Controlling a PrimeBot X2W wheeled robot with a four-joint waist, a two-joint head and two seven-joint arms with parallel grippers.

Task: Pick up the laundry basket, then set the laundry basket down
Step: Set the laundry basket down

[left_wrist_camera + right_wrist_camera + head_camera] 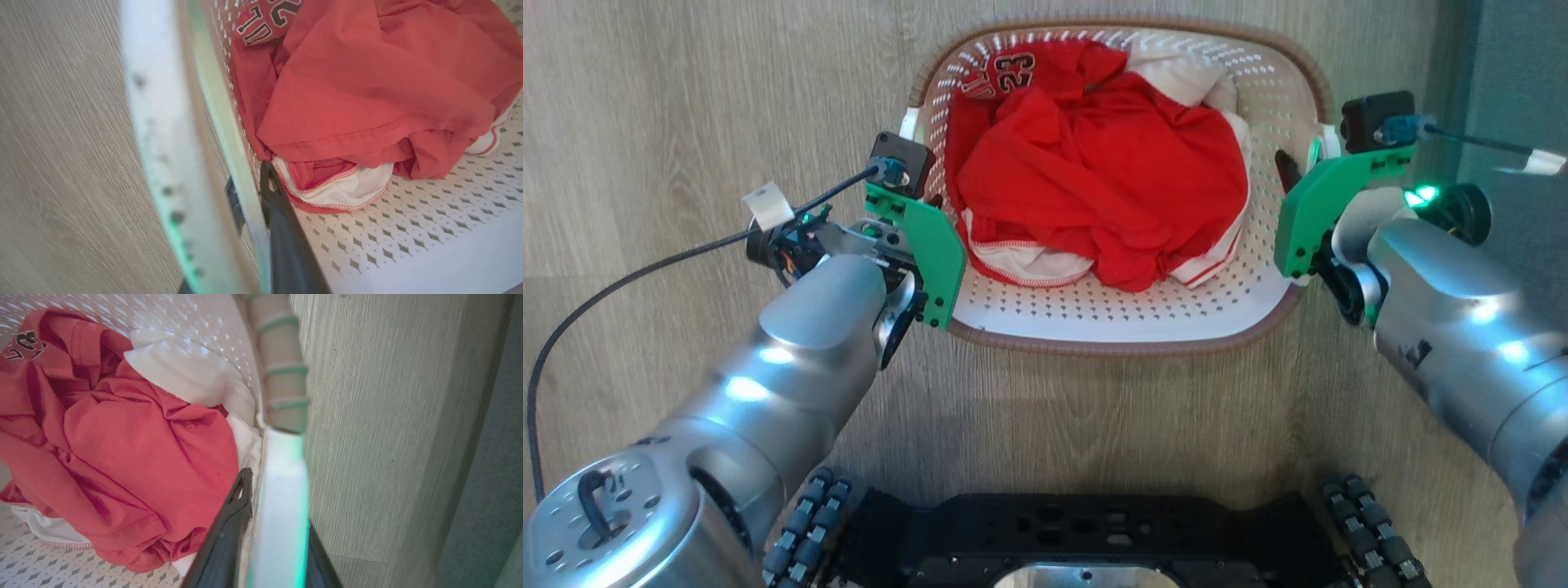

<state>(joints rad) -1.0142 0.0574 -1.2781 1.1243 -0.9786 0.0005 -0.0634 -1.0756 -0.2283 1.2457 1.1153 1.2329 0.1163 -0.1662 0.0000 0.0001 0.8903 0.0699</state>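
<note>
Wood floor (686, 98) | 1 laundry basket (1127, 346) | left claw (250, 185) + right claw (278, 506) clamp rim

— How are the arms finished?

— The left forearm (800, 327) and the right forearm (1445, 294) are cased in smooth silver metal. A drilled grey disc (605, 506) is seen at the left shoulder.

— And the wrists?

— A green bracket (931, 245) with a black camera block (900, 163) is fitted to each. A black cable (645, 269) with a white tag (768, 204) is plugged in on the left. A green light (1419, 195) is lit on the right.

— The base?

— A black plate (1086, 523) is flanked by ribbed roller wheels (809, 523).
</note>
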